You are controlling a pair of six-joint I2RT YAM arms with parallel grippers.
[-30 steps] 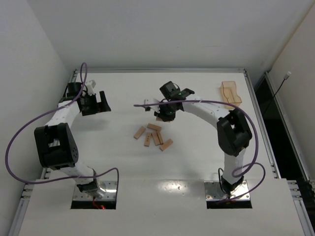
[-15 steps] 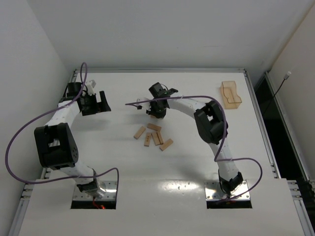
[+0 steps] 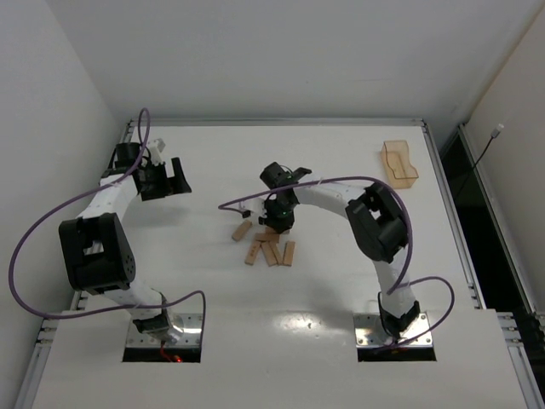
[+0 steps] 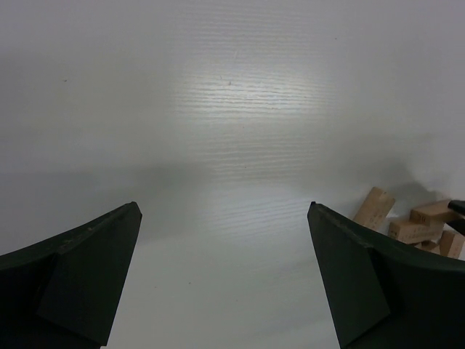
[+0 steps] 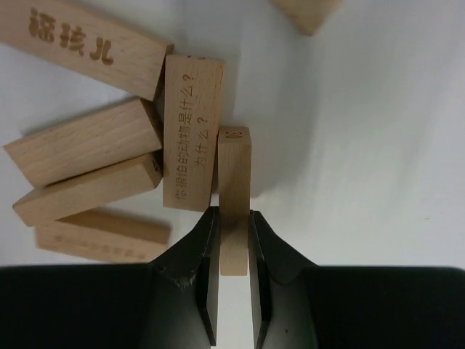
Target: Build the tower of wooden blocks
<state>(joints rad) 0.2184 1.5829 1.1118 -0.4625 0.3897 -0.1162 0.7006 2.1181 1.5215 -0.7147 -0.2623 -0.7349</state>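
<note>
Left gripper (image 3: 169, 181) is held wide open toward 10 o'clock on the table (image 3: 341, 281), no tower is yet stacked, the wood blocks (image 3: 266, 249) are seen loose and flat near centre, and one held block (image 5: 234, 167) is pinched on edge by the right gripper (image 5: 234, 218).

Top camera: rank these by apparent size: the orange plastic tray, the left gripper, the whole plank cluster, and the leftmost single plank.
1. Cluster of light tan wood planks: widest spread.
2. Translucent orange-tan plastic tray and black left gripper: too alike to rank.
3. Leftmost light tan plank: clearly smallest.
</note>
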